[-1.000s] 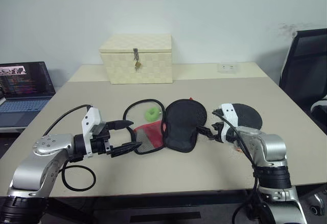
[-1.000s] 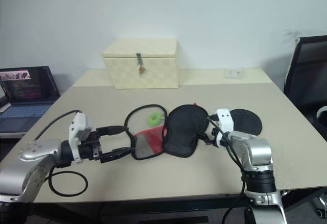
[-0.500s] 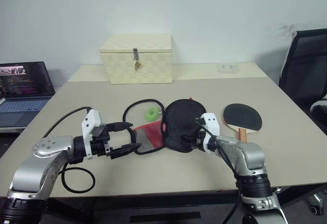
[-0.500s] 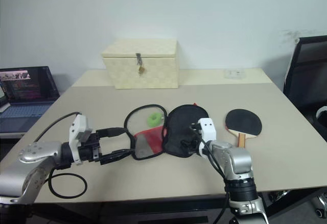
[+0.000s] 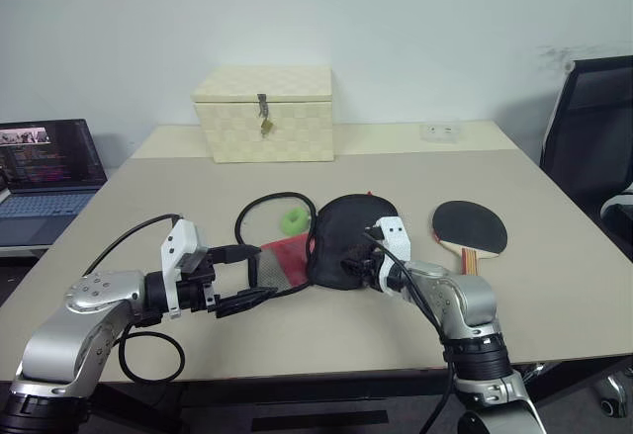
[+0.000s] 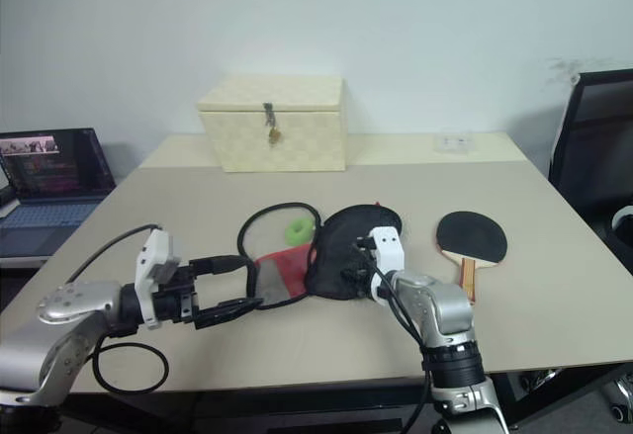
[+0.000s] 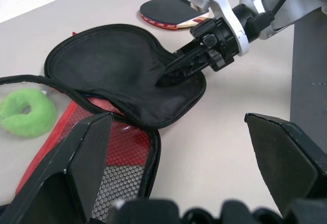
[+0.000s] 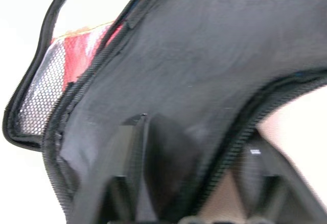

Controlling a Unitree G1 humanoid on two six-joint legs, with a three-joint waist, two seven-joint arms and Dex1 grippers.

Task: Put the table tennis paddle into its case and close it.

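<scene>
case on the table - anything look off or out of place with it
The case lies unzipped and splayed open, its black flap folded out flat and the red mesh panel beside it. The right gripper is closing on the flap's edge. The table tennis paddle lies outside it on the table. Nothing looks damaged or spilled.

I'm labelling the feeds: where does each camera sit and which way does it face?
Head pair: on the head, facing forward and down at the table; left hand and right hand show.
Left wrist: along its own open fingers toward the case, paddle and right hand.
Right wrist: close on the case's black flap, between its own fingers.
Shared: the case, everywhere.
</scene>
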